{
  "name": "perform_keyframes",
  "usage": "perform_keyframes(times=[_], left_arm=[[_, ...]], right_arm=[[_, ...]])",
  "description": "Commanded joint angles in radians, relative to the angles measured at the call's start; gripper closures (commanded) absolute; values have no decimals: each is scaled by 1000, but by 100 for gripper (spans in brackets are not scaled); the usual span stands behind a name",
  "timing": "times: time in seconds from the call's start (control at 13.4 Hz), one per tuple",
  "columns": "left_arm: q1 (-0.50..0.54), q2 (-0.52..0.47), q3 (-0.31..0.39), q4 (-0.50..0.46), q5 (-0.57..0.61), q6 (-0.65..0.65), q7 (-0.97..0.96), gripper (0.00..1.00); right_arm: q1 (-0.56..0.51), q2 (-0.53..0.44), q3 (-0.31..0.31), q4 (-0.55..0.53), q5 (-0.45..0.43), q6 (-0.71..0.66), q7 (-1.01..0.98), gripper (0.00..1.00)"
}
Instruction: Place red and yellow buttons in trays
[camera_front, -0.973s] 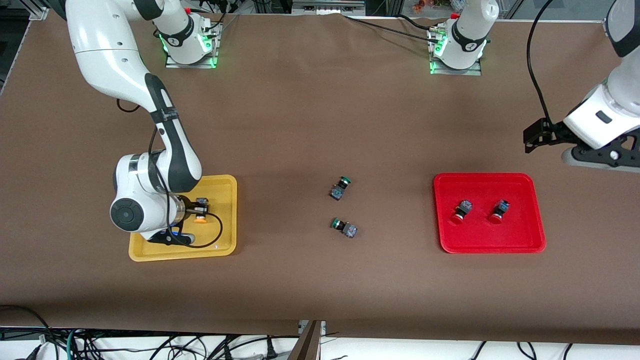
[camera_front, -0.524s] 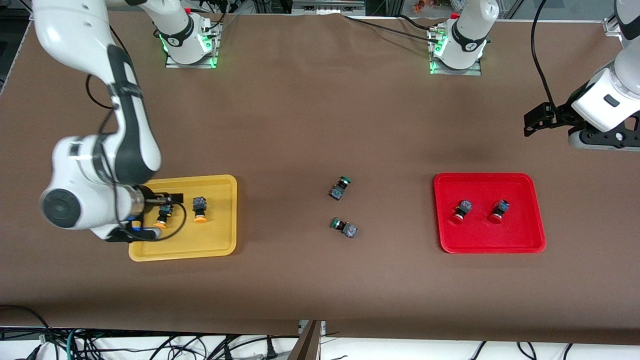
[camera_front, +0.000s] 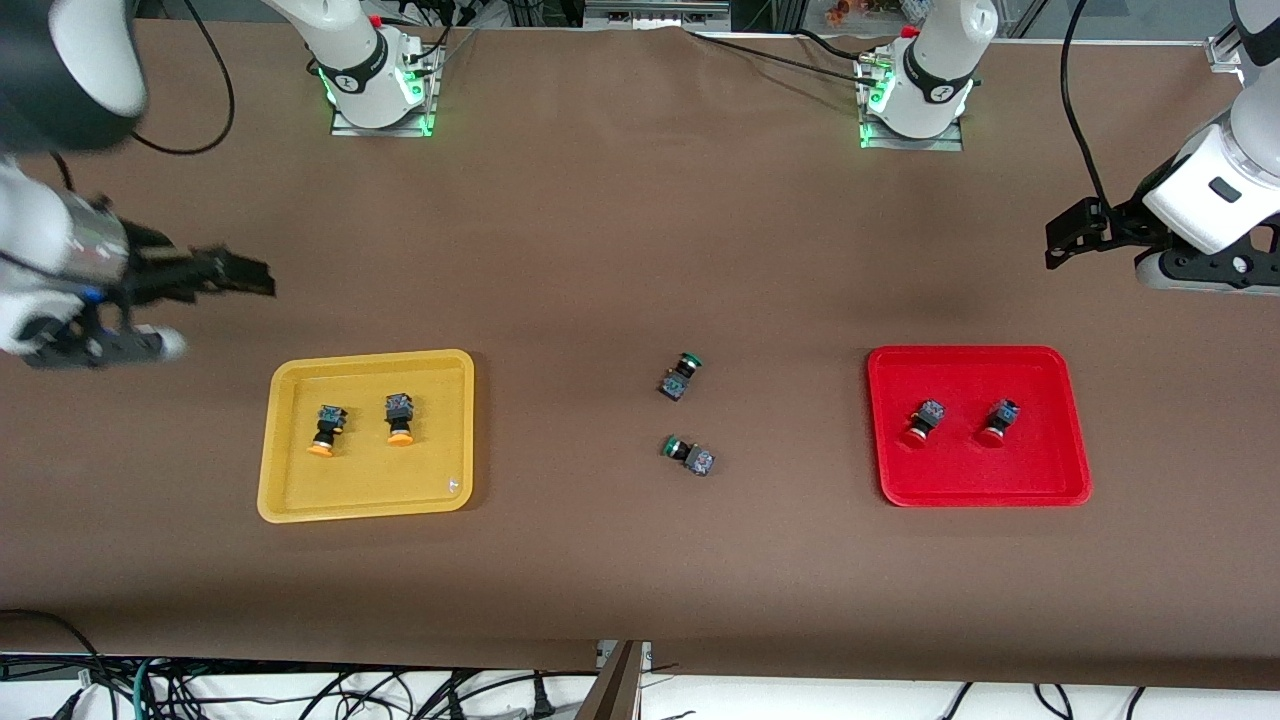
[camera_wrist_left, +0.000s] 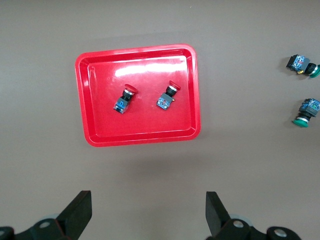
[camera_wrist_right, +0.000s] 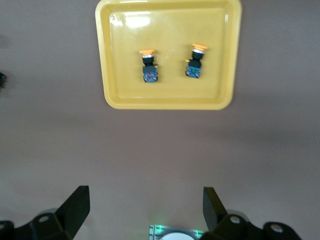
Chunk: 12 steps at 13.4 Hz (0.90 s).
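We see the two yellow-capped buttons (camera_front: 322, 430) (camera_front: 399, 419) lying side by side in the yellow tray (camera_front: 283, 500), in the lower left part of the front view, apart from each other. The two red-capped buttons (camera_front: 922, 421) (camera_front: 996, 422) lie likewise in the red tray (camera_front: 1070, 480), at the lower right. Between the trays, near the centre of the frame, two green-capped switches (camera_front: 680, 375) (camera_front: 688, 454) rest on the brown table (camera_front: 600, 250), one nearer to the front camera than the other.

We find the right gripper (camera_front: 240, 272) at the left edge, over bare table just above the yellow tray; its fingers (camera_wrist_right: 75, 205) are spread wide and hold nothing. The left gripper (camera_front: 1070, 235) hangs at the right edge, over table above the red tray, its fingers (camera_wrist_left: 80, 212) also parted and empty.
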Motion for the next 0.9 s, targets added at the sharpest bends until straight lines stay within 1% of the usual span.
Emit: perform_keyframes(times=[0.0, 0.15, 0.22, 0.45, 0.82], left_arm=[[-1, -11, 3, 7, -19, -17, 5, 0], [6, -11, 3, 8, -21, -25, 5, 0], [6, -11, 3, 8, -19, -27, 5, 0], [6, -11, 3, 8, -19, -37, 5, 0], [1, -11, 2, 10, -16, -39, 1, 0]], right_arm=[[-44, -180, 37, -123, -76, -15, -15, 0], [-46, -229, 53, -116, -125, -12, -15, 0], [-46, -231, 54, -117, -130, -20, -15, 0], [-44, -203, 49, -108, -138, -55, -18, 0], [-35, -189, 55, -105, -155, -51, -16, 0]])
